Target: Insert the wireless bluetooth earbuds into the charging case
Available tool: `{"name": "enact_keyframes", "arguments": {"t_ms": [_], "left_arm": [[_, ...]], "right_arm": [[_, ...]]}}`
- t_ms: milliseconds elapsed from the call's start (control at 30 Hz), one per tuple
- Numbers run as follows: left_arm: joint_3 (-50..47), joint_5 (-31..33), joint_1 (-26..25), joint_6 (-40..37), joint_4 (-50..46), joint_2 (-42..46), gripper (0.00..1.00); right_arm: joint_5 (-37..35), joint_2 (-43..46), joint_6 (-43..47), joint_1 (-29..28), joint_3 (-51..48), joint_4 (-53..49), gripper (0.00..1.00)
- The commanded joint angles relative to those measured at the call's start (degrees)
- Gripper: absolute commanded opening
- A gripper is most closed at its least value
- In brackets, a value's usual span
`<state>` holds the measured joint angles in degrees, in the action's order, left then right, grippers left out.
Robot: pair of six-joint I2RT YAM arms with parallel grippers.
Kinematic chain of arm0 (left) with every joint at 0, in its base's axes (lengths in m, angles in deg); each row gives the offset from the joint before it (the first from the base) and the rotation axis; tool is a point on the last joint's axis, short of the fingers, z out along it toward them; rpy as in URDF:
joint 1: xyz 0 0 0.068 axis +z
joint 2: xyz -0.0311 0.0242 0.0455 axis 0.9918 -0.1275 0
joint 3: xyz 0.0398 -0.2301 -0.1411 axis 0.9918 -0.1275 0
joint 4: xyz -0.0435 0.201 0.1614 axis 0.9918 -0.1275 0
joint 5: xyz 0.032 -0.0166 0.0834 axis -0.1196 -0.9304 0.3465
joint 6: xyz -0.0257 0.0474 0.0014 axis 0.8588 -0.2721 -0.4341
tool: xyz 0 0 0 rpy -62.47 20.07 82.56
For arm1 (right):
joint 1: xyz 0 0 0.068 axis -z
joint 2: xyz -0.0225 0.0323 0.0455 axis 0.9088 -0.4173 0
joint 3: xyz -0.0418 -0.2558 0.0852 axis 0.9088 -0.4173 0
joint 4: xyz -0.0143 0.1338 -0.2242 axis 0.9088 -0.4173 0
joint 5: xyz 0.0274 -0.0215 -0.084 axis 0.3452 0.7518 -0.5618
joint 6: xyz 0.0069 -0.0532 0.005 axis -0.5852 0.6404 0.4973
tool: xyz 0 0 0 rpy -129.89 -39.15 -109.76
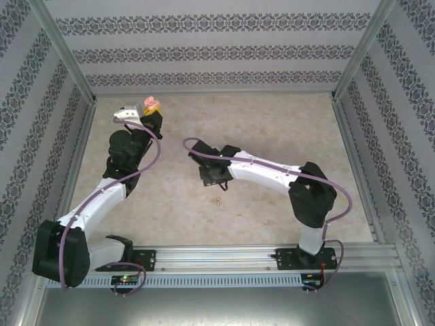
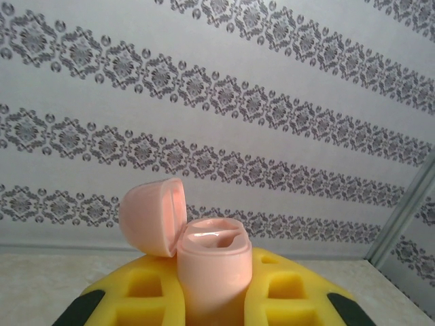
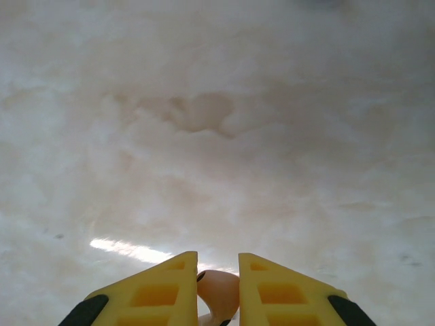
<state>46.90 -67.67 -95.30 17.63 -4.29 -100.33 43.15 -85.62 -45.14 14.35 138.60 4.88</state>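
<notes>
A pinkish-tan charging case point(image 2: 214, 268) stands upright between the yellow fingers point(image 2: 146, 292) of my left gripper point(image 2: 214, 302), which is shut on it. Its round lid point(image 2: 151, 216) hangs open to the left, and the hollow top faces up. In the top view the case point(image 1: 151, 103) is held up at the far left, near the back wall. My right gripper point(image 3: 217, 258) is slightly open above the table, with a pinkish-tan earbud point(image 3: 219, 292) in view between its yellow fingers point(image 3: 160, 292) but not held. In the top view the right gripper point(image 1: 215, 178) hangs over the table's middle.
The pale marbled table point(image 1: 272, 129) is bounded by patterned walls point(image 1: 204, 51) and metal posts at the back corners. A tiny object point(image 1: 219, 202) lies on the table just near of the right gripper. The arms' bases sit on the rail point(image 1: 224, 258) at the near edge.
</notes>
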Motion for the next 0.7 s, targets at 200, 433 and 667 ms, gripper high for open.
{"name": "enact_keyframes", "arguments": {"t_ms": [200,433,667], "left_arm": [[0.34,-16.96,0.69,0.23,8.23,-7.17,0.00],[1.41,-32.68,-2.21,-2.34,18.27,-16.88,0.00],[5.48,-40.75,-8.15,-10.13,18.11,-23.50,0.00]], "right_arm": [[-3.14,12.26,10.11,10.20,-3.39,1.16,0.17],[-2.39,20.13,17.59,15.91,-0.41,2.94,0.18],[0.03,25.30,25.32,17.26,1.93,7.83,0.18]]}}
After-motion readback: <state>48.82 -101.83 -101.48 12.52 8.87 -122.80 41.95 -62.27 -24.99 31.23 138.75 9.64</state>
